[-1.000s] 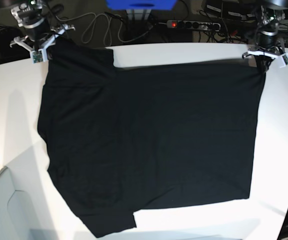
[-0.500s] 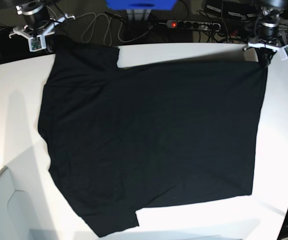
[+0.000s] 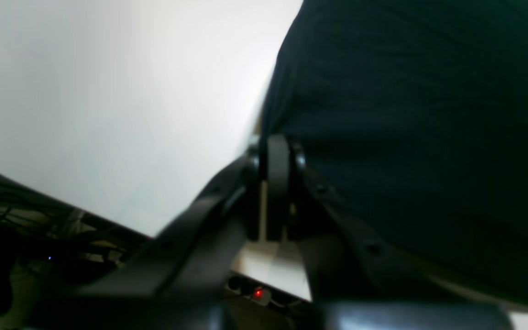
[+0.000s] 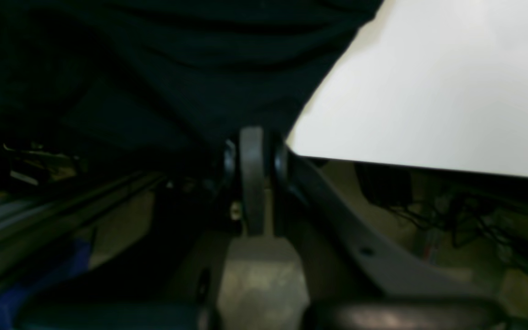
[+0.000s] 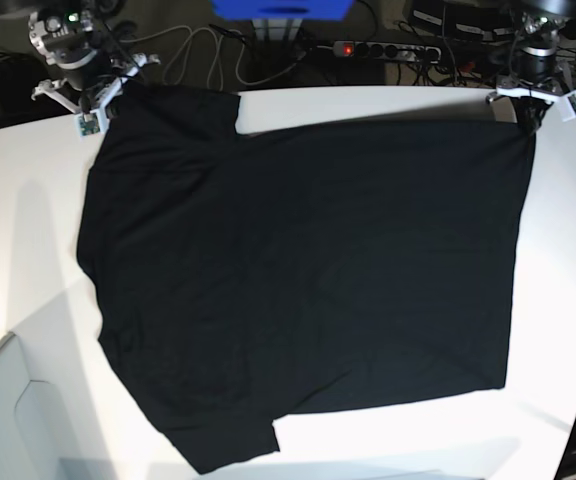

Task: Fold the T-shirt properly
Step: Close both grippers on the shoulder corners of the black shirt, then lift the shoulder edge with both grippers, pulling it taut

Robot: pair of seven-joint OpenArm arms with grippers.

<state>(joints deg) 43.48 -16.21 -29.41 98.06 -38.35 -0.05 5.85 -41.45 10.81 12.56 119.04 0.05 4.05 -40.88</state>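
The black T-shirt (image 5: 308, 280) lies spread flat on the white table (image 5: 28, 230), plain side up. My right gripper (image 5: 103, 100) is at the far left corner, shut on the sleeve end. In the right wrist view my right gripper (image 4: 251, 142) pinches dark cloth of the T-shirt (image 4: 177, 68) just past the table edge. My left gripper (image 5: 528, 118) is at the far right corner, shut on the hem corner. The left wrist view shows my left gripper (image 3: 277, 146) closed on the T-shirt (image 3: 420, 114) edge above the table (image 3: 108, 91).
Behind the table's far edge lie a power strip (image 5: 386, 48) with a red light, loose cables (image 5: 193, 55) and a blue object (image 5: 283, 8). A grey panel (image 5: 8, 420) stands at the near left corner. Bare table (image 4: 429, 91) flanks the shirt.
Both grippers have kept their corners near the far edge of the table. The right gripper then came back slightly toward the shirt. The far edge of the shirt lies straighter.
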